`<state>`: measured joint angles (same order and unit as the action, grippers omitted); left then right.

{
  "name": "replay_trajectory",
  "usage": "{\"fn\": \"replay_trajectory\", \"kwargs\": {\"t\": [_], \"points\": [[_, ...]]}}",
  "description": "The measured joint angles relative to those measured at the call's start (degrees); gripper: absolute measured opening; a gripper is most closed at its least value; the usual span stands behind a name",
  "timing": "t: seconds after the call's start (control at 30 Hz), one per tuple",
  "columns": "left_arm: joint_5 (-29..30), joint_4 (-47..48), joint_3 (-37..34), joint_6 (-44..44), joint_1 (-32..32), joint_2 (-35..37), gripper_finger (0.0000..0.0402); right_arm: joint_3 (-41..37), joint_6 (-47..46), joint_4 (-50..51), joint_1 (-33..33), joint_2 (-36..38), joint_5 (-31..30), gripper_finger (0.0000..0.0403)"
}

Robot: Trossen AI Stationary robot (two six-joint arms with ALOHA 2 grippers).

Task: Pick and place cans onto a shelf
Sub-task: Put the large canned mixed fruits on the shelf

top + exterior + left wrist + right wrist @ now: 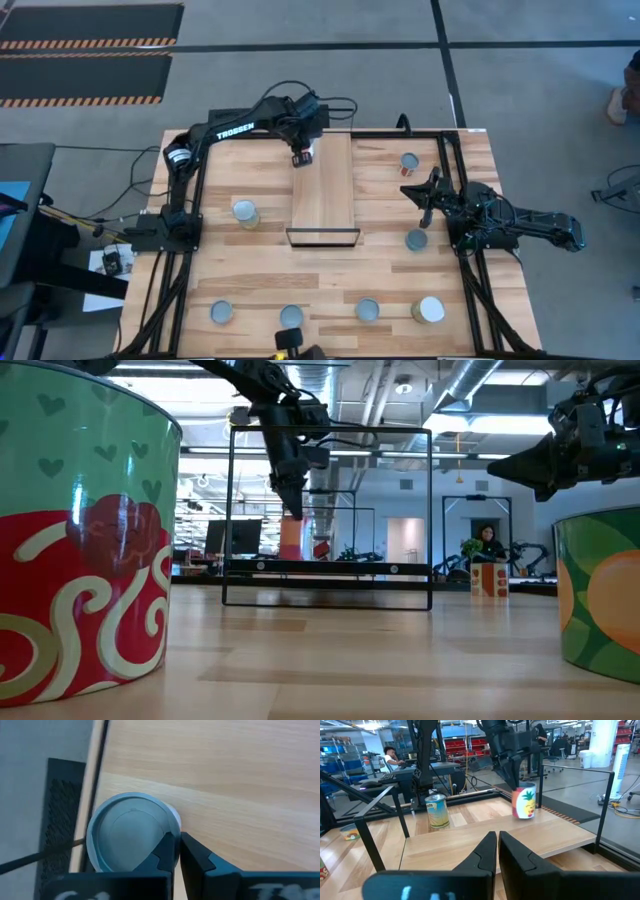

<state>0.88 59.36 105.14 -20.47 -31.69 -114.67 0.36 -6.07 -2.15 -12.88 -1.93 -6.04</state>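
On the shelf (322,190), one can (302,156) pinched by left end effector (301,155), seven cans on table, right end effector (432,186) nearly closed, empty.

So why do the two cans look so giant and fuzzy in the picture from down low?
In the low view, the red-and-green can and the green-and-orange can sit right by the lens, so they loom huge and soft, while the black-framed wooden shelf behind looks sharper. In the left wrist view, the silver can top fills much of the frame, close and slightly soft.
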Motion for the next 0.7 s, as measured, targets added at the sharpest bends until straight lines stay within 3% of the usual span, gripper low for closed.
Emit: {"fn": "replay_trajectory", "kwargs": {"t": [0.7], "points": [[-3.1, -2.3, -0.5, 1.6, -0.6, 0.0, 0.0, 0.0, 0.0, 0.0, 0.0, 0.0, 0.0, 0.0044]]}}
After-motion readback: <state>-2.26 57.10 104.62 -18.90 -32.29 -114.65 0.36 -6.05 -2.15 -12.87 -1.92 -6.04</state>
